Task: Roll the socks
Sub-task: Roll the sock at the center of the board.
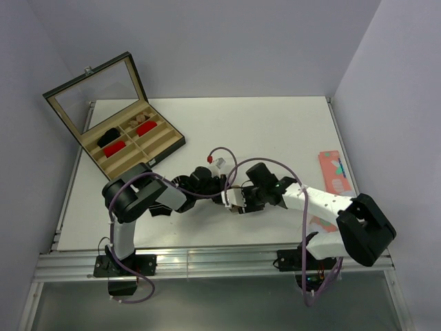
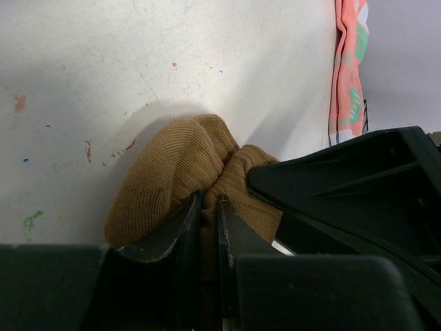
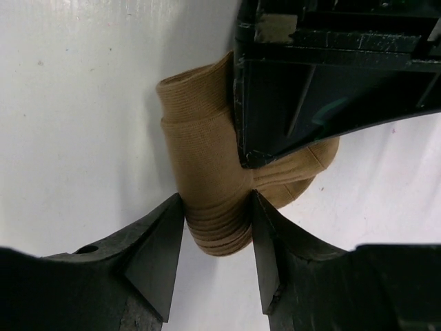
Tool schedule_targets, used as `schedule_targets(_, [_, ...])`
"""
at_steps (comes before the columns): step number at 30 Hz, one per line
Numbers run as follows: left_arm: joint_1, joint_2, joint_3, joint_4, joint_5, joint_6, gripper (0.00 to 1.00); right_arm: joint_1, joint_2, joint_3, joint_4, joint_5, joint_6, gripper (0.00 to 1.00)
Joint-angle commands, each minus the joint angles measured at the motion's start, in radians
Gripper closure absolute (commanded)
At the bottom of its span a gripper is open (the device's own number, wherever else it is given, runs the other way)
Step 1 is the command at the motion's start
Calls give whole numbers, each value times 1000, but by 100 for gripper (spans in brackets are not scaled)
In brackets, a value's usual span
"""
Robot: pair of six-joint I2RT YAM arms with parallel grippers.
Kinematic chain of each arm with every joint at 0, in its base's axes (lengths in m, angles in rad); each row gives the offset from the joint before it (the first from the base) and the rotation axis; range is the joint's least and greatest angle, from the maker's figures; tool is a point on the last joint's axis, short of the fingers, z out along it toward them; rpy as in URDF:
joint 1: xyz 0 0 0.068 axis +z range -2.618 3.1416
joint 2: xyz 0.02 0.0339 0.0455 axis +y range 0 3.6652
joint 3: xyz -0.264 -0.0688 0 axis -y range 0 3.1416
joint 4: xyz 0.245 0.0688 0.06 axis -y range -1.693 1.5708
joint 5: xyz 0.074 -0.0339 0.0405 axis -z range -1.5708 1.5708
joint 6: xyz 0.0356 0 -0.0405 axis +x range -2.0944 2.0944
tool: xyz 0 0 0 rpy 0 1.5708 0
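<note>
Far left of the tan sock [image 2: 172,165] and behind it, an open display box [image 1: 169,147] sits on the white worktop [image 1: 275,131]. The left jaws are pressed nearly together, pinching a fold of the sock, which lies bunched on the worktop between both arms. The right jaws straddle the sock's ribbed end, touching it on both sides. Well right of the tan sock lies a coral-pink sock [image 1: 335,172].

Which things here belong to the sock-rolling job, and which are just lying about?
In the job:
- tan sock
- left gripper, pinching it
- right gripper, jaws around its ribbed cuff

Lying about:
- coral-pink patterned sock, far right
- open box, far left
- red rolled bundles inside it
</note>
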Motion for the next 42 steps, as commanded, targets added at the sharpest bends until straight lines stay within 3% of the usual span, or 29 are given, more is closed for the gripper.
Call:
schedule_targets(1, [-25,114,-113,-381,17,59,100,12,59,59,-39,-51,29,51])
schedule_targets(8, [-25,68,-178,-273,35,8,99,-22,168,249,-255,-175,44,60])
schedule_targets(17, [-52,-27,-277,-78,-72,-47,81,-73,413,501,-539,-256,47,65])
schedule_targets(31, [-88,-185,-405,139,-321,-12,63,-77,627,625,-612,-201,138,66])
schedule_targets(42, [-103,-306,-523,294,-471,36,57,-76,705,673,-626,-169,196,66])
